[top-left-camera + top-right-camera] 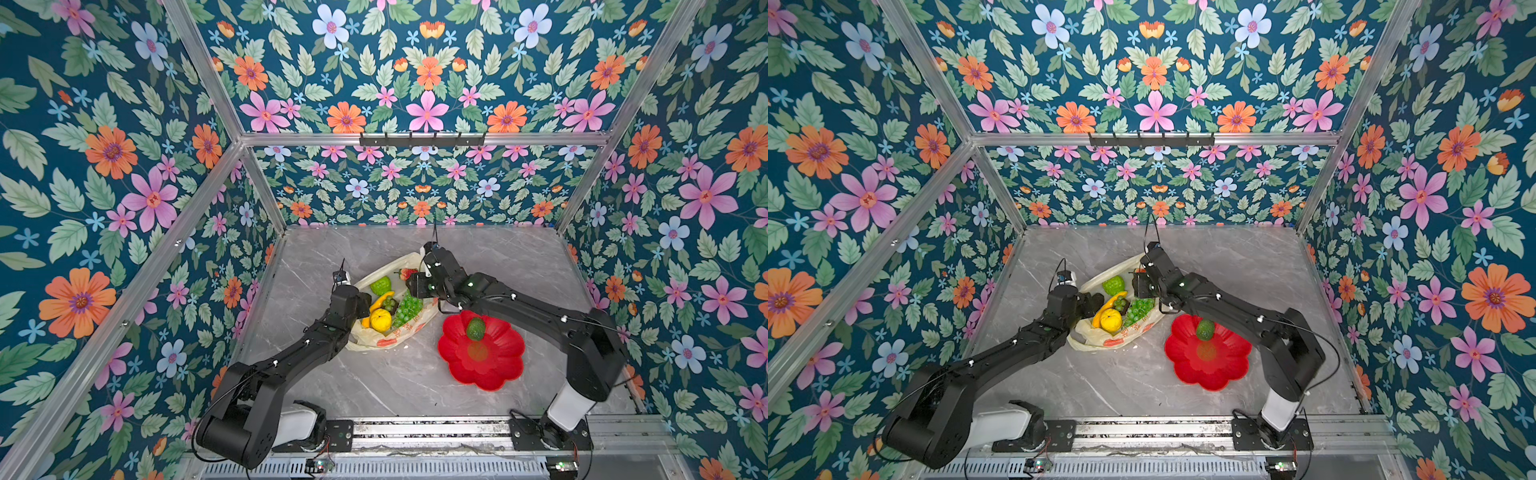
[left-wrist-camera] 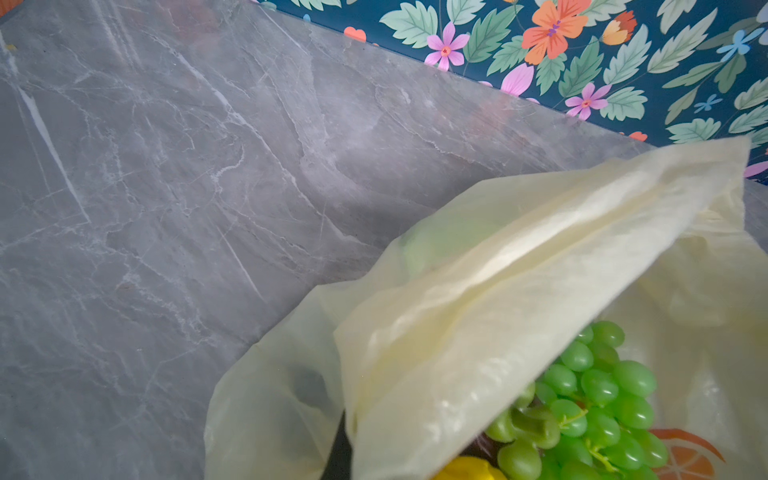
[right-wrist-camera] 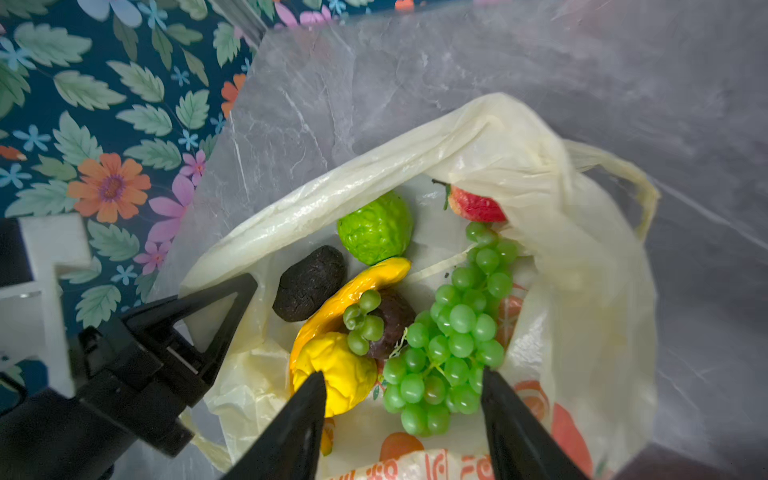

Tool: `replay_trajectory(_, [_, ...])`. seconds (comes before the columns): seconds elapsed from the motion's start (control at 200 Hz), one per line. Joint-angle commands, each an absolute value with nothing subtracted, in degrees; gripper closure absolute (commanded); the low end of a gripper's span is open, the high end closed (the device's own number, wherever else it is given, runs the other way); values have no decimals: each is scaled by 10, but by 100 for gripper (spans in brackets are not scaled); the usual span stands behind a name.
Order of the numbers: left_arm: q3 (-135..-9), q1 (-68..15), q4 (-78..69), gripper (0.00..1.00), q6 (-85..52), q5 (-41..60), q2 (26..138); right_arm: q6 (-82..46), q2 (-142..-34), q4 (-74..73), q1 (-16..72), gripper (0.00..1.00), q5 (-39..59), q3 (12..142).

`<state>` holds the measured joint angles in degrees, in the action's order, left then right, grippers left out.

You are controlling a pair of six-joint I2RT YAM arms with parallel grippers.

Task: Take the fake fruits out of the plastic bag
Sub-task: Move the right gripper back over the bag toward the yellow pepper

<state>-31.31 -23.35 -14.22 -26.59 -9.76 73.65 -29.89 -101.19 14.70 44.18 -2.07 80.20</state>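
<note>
- Left gripper (image 3: 237, 295), jaws pinched on the plastic bag (image 1: 374, 338) rim, holds its mouth open on the bench (image 1: 519, 257).
- Right gripper (image 3: 400, 374), jaws parted, hovers over the green grape bunch (image 3: 453, 332) inside; one avocado (image 1: 475, 328) lies on the red plate (image 1: 507, 361).
- Next move, likely: lower, close on the grapes.

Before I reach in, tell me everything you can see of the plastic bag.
The plastic bag is thin, crinkly, translucent cream-yellow film with orange fruit prints and red lettering. It lies slumped on the grey marble table, mouth open upward, one handle loop sticking out loose. The left gripper, shut, pinches its rim. Fake fruits lie inside; the open right gripper hovers over them.
</note>
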Motion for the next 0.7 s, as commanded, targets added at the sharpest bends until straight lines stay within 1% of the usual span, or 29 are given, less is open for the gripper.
replay_trajectory(0.0, [-316,-233,-142,100,-263,-98,734,-280,-1049,177,443,43,3,841])
replay_trajectory(0.055, [-316,-233,-143,100,-262,-97,733,-277,-1070,184,444,47,13,860])
replay_trajectory(0.36, [-316,-234,-142,100,-262,-96,730,-272,-1159,231,471,57,42,952])
replay_trajectory(0.455, [-315,-233,-142,100,-262,-96,730,-272,-1178,242,480,61,36,972])
replay_trajectory(0.605, [-315,-233,-142,100,-262,-95,730,-268,-1213,270,488,69,30,1011])
replay_trajectory(0.695, [-314,-233,-142,100,-262,-95,729,-267,-1225,283,489,71,21,1026])
